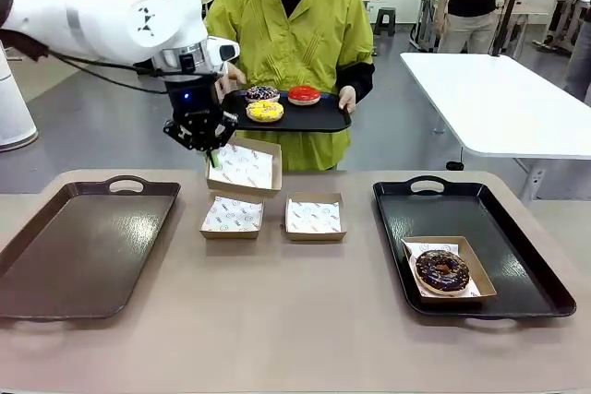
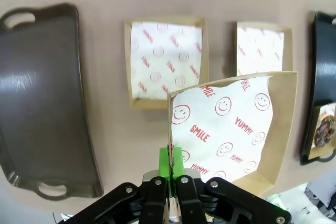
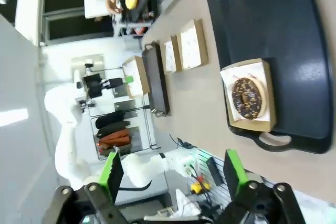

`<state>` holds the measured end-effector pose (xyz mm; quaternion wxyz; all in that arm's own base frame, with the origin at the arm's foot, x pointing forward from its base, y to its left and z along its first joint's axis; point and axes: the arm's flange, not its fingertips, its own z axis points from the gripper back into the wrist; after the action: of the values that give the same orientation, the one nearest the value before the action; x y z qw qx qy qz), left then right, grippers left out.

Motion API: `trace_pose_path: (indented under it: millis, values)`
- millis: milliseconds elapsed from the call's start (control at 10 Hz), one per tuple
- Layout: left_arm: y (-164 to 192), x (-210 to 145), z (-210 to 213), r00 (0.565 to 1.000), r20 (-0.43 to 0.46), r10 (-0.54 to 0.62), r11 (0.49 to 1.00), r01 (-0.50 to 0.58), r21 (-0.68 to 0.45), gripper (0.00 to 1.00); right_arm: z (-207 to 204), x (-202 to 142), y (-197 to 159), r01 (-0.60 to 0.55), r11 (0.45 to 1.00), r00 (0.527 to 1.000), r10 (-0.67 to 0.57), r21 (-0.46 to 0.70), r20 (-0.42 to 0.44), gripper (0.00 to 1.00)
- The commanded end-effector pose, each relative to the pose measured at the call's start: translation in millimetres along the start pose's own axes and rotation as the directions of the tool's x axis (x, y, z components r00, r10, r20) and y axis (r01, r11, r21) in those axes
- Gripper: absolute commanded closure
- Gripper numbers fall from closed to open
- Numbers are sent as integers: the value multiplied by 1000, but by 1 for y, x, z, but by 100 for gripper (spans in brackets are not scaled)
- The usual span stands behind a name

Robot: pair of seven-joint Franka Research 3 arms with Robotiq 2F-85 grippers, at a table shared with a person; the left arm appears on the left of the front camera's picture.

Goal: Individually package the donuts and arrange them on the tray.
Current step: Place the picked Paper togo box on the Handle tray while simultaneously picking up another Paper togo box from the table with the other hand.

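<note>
1. Brown cardboard box lined with printed white paper (image 1: 247, 169): our left gripper (image 1: 213, 156) is clamped on its side wall, green pads pinched tight on the rim. The box hangs tilted above the beige table (image 1: 305, 339).
2. Our right gripper (image 3: 173, 176) has its jaws wide apart, with nothing between them.
3. We see the dark chocolate ring donut with sprinkles (image 1: 441, 270) sitting in a second lined box (image 1: 464, 247) on the large black tray (image 1: 517, 256) at our right.
4. The yellow-iced ring donut (image 1: 265, 111), glossy red ring donut (image 1: 304, 94) and purple-dark ring donut with white sprinkles (image 1: 262, 93) lie on a small black tray (image 1: 323, 118). The person in a yellow-green top (image 1: 295, 34) holds it at the far side.
5. Two more lined boxes (image 1: 232, 217) lie flat side by side mid-table. A large brown tray (image 1: 83, 246) is at our left.
</note>
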<state>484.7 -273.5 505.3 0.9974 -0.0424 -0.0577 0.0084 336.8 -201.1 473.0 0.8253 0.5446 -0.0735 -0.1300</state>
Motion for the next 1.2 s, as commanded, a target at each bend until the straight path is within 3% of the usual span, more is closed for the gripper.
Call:
trace_pose_path:
  millis: [0, 400, 500, 1100]
  values:
    - [-10, 34, -2, 999, -3, 44, 998, -44, 53, 100, -1, -10, -25, -33, 998, 999, 33, 54, 3, 0]
    - [-8, 74, -13, 997, -37, 65, 995, -62, 74, 100, -4, -13, -44, -107, 989, 994, 107, 102, 1, 0]
    - [-6, 68, -12, 998, -56, 35, 998, -32, 56, 100, -1, -17, -45, -28, 998, 1000, 29, 54, -4, 0]
    - [0, 67, -19, 998, -33, 46, 998, -44, 47, 100, -1, -17, -45, -28, 998, 1000, 29, 54, -4, 0]
